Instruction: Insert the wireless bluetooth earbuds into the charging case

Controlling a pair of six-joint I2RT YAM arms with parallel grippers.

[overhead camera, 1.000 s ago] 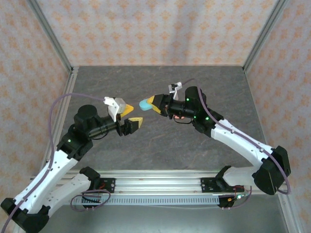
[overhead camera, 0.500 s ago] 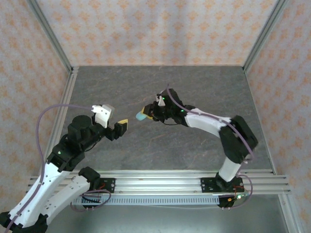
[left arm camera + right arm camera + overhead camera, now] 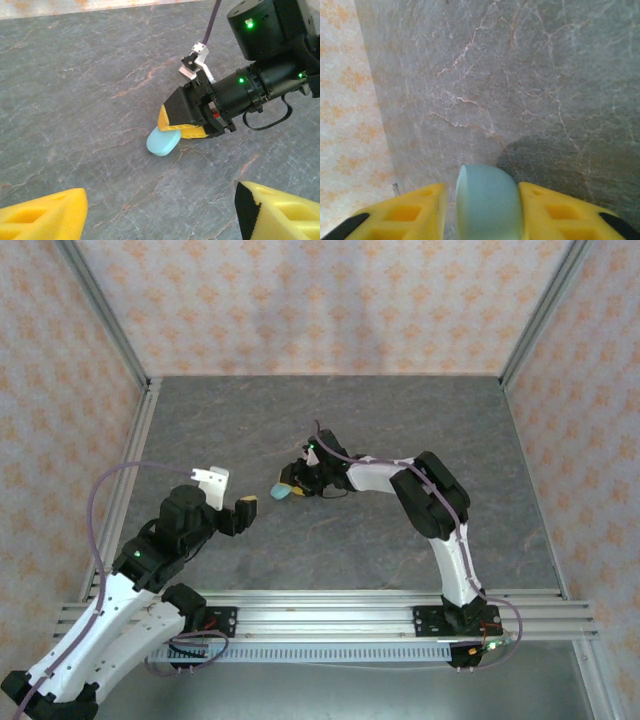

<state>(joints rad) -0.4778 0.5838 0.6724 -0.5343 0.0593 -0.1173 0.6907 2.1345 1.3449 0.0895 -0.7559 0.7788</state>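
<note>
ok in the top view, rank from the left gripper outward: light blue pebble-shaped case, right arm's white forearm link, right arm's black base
1. the light blue pebble-shaped case, just right of the left gripper
2. the right arm's white forearm link, further right
3. the right arm's black base, at the near edge, far right

So over the last second the right arm swung in and came down toward the table, and the right claw (image 3: 292,485) slid left and closer to the near edge. The light blue charging case (image 3: 281,491) pinched in it came along and is now down low, right at the table (image 3: 420,430). Meanwhile the left claw (image 3: 243,512) backed off toward the near-left side.
</note>
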